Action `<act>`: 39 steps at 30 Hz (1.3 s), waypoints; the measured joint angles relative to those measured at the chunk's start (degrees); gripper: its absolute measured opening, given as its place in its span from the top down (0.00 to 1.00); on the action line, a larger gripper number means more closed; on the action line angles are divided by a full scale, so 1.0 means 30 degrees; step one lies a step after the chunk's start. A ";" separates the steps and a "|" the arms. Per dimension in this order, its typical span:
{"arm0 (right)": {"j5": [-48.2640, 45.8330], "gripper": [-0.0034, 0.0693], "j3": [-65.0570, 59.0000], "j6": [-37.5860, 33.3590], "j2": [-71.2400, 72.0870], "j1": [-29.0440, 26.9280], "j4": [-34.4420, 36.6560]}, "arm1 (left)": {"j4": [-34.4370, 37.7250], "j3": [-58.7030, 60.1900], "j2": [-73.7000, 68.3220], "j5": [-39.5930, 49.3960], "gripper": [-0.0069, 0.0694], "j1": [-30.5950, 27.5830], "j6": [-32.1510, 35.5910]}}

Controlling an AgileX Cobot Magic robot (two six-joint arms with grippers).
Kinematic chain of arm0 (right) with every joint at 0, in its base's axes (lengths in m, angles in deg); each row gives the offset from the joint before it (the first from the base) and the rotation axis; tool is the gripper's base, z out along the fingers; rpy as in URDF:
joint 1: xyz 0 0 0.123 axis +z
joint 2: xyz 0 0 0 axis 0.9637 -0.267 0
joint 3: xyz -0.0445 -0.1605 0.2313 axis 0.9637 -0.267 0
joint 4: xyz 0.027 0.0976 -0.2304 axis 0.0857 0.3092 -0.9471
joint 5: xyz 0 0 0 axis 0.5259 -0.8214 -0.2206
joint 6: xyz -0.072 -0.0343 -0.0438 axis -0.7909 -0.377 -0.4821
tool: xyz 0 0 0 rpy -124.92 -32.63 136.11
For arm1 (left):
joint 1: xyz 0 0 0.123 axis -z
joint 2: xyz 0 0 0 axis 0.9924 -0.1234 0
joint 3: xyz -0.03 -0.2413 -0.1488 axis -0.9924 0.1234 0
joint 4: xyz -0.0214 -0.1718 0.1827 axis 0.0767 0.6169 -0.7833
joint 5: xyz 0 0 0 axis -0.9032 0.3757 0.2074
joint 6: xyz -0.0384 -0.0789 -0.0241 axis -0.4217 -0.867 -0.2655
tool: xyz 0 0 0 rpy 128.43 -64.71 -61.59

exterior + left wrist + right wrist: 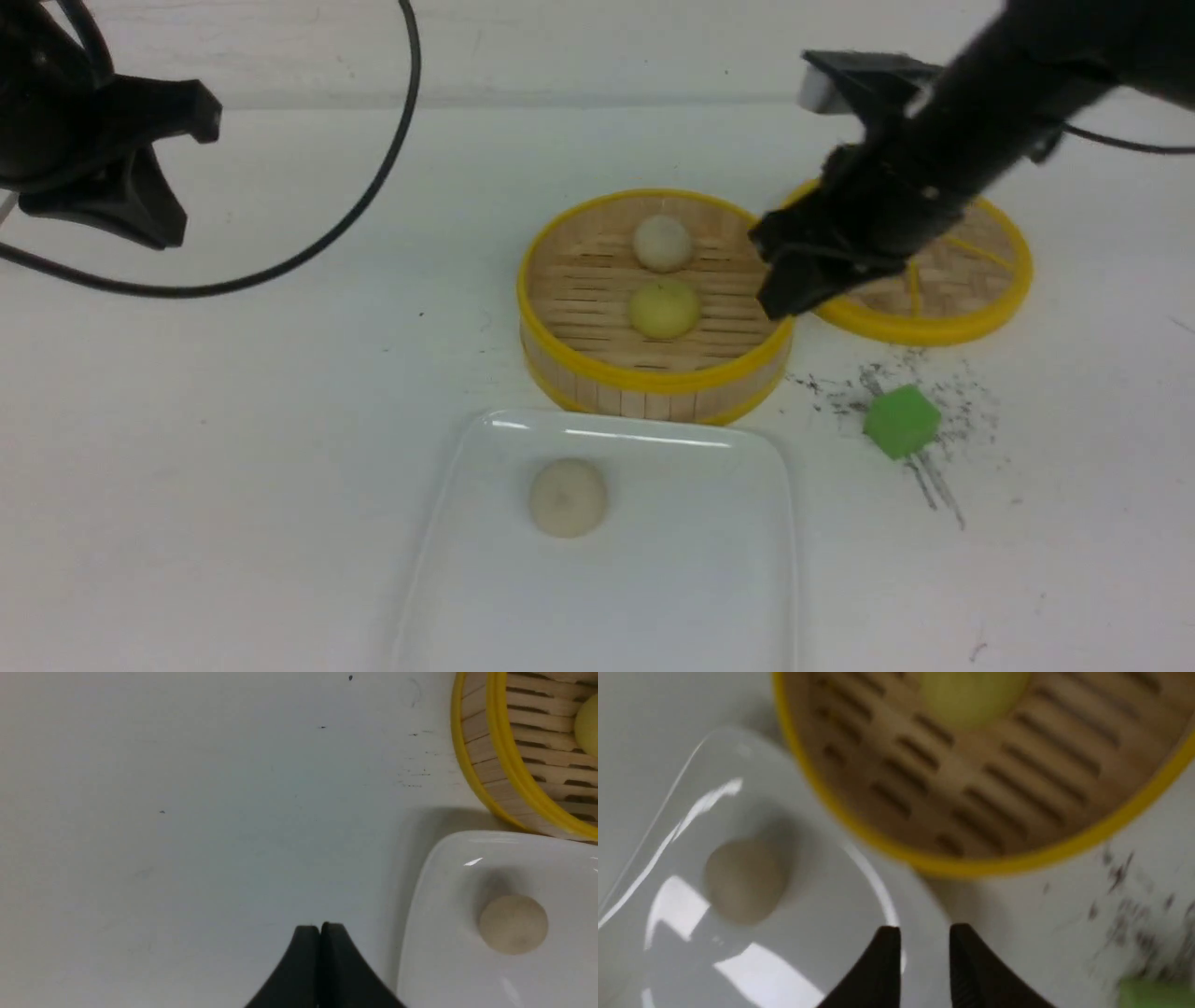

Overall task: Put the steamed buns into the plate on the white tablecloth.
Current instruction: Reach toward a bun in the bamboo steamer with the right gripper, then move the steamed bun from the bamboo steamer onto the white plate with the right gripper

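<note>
One beige bun [568, 497] sits on the white plate [597, 607] at lower center; two remain, a yellow bun [665, 308] and an off-white bun [662, 244] in the bamboo steamer [658, 381], upper center. The task looks one-third done. Upper left, the left gripper [320, 926] is closed; upper right, the right gripper [925, 928] has parted, empty fingers.

Glossy white plate [653, 579] beside woven bamboo steamer [597, 280]
</note>
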 joint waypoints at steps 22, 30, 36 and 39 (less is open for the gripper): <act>0.1957 0.51 1.3290 0.2807 -1.1611 0.0515 -0.2888 | 0.0021 0.0000 0.0000 0.0016 0.87 0.0000 0.0094; -0.3428 0.92 1.5785 0.2237 -0.9610 0.0548 -0.2665 | -0.0408 0.0000 -0.0034 0.0016 0.86 0.0000 0.0094; -0.3502 0.92 1.3504 0.3288 -0.3250 0.0877 -0.2477 | -0.0869 0.0000 -0.0194 0.0016 0.86 0.0000 0.0094; -0.3502 0.92 0.9848 0.3441 -0.0795 0.1473 -0.2540 | -0.0885 0.0000 -0.0389 0.0016 0.86 0.0000 0.0094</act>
